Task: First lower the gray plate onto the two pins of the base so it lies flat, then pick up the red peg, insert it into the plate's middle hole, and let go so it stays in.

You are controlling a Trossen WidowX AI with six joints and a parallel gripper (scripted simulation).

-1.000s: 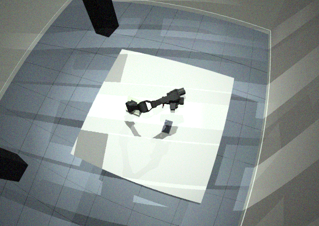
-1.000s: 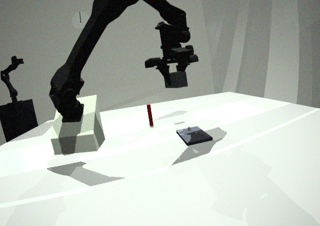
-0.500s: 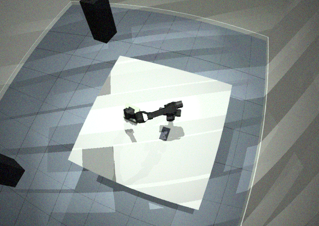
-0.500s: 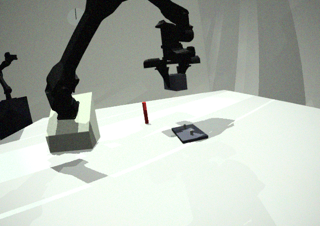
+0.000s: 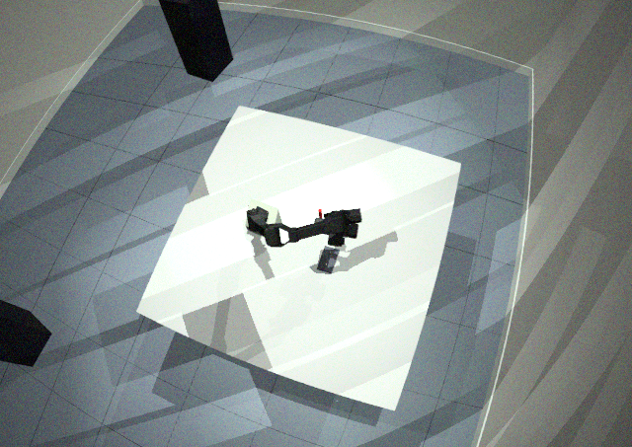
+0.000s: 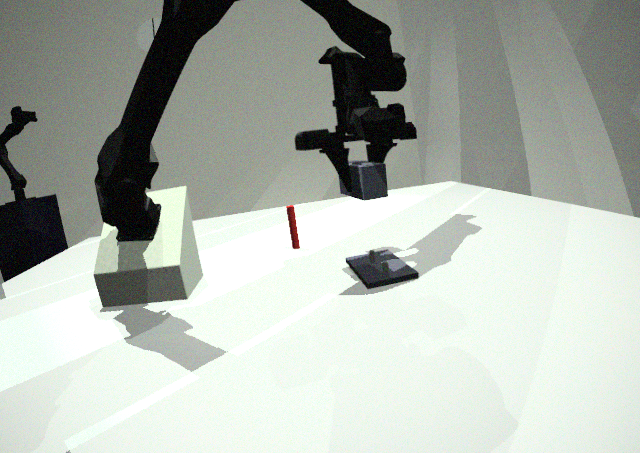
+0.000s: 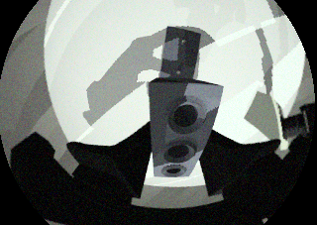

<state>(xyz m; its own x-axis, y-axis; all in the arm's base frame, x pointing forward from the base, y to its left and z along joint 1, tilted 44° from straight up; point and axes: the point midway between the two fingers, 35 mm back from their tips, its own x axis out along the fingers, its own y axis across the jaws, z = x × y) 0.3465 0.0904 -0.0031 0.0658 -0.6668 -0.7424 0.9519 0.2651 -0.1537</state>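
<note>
The gray plate hangs clamped in the gripper, well above the table. In the wrist view, the base with its two pins lies at 12 o'clock from the plate, long axes roughly aligned.

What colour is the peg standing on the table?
Red. The peg stands upright left of the base; the exterior view shows it best.
</note>
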